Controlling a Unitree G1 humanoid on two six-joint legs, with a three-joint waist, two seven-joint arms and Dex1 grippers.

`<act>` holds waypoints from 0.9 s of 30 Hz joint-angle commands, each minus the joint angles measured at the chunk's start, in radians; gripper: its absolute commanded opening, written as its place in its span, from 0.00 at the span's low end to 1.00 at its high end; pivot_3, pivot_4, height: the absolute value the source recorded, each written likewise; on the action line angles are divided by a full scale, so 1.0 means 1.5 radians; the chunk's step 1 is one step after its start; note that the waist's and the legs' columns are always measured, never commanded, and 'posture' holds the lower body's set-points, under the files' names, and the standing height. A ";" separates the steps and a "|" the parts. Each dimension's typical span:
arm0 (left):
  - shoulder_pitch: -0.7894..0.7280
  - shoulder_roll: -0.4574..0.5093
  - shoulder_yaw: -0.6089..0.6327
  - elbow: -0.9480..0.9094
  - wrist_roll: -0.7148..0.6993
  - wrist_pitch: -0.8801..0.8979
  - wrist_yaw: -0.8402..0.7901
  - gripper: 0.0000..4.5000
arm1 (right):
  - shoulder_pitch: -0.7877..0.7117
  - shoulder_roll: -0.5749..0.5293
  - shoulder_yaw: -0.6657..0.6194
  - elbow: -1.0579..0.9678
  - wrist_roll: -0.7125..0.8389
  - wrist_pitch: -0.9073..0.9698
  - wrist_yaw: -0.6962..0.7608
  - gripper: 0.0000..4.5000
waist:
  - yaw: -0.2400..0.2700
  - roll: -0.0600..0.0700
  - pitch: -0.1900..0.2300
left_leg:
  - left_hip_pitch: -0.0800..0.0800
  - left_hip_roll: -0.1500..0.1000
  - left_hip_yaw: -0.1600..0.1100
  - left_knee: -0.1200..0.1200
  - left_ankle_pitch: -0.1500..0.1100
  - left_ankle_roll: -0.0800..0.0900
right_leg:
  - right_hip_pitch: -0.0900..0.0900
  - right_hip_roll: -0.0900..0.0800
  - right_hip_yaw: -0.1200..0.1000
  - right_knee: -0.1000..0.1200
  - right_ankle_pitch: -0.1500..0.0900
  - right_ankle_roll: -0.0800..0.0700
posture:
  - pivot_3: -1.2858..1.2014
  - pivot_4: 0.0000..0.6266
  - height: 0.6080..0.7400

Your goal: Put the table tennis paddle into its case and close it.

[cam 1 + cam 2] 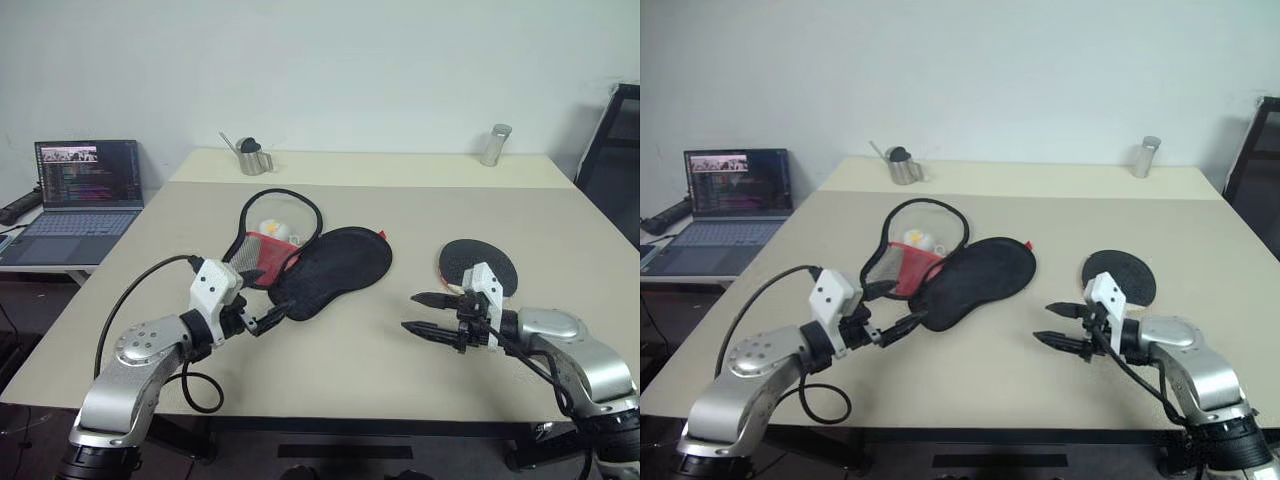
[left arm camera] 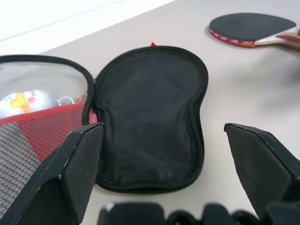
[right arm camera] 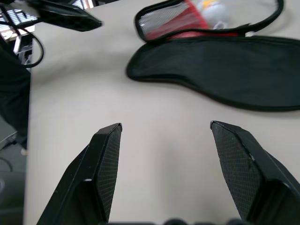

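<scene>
One soft black fabric zip case lies unzipped and spread flat on the pale beige table, and one rigid table tennis paddle with a round black rubber face and red edge lies flat, well apart from it. Two grippers hover above the table. The left gripper has its jaws spread wide and empty, the black half of the case straight ahead between its fingertips, narrow end nearest them. The right gripper is also parted and holds nothing; the paddle lies just behind its jaws, and the case well ahead of them. The case's long axis runs diagonally across the table. An open laptop, a metal cup and a clear jar stand beyond, before a white wall.
</scene>
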 commanded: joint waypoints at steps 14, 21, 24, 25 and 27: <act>-0.076 -0.028 0.012 0.159 0.003 -0.067 -0.047 1.00 | -0.030 -0.048 -0.083 -0.128 0.081 0.092 -0.062 0.73 | 0.000 0.000 0.000 | 0.000 0.001 0.002 0.000 0.000 0.000 | 0.000 0.001 0.001 -0.001 0.002 0.000 | 0.52 0.24 1.00; -0.045 0.018 0.020 0.221 0.037 -0.098 -0.071 1.00 | -0.051 -0.022 -0.051 -0.129 0.081 0.085 -0.072 0.73 | -0.001 0.000 0.000 | 0.001 0.002 0.003 0.001 0.000 0.000 | 0.000 0.001 0.002 0.000 0.002 0.000 | 0.52 0.24 1.00; -0.061 0.027 0.004 0.256 0.046 -0.134 -0.110 1.00 | -0.049 -0.004 -0.036 -0.139 0.079 0.086 -0.084 0.73 | 0.001 0.000 0.000 | 0.000 0.002 0.003 0.001 0.000 0.000 | 0.000 0.001 0.002 -0.001 0.002 0.000 | 0.52 0.24 1.00; -0.072 0.029 -0.007 0.274 0.054 -0.151 -0.126 1.00 | -0.043 0.000 -0.032 -0.140 0.077 0.080 -0.085 0.73 | 0.002 -0.001 0.000 | 0.000 0.002 0.003 0.001 0.000 0.000 | 0.000 0.001 0.001 -0.001 0.002 0.000 | 0.52 0.24 1.00; -0.100 0.033 -0.041 0.312 0.085 -0.200 -0.161 1.00 | -0.037 0.005 -0.032 -0.135 0.077 0.072 -0.083 0.73 | 0.004 -0.001 0.000 | 0.000 0.001 0.002 0.001 0.000 0.000 | 0.000 0.001 0.001 -0.001 0.002 0.000 | 0.52 0.24 1.00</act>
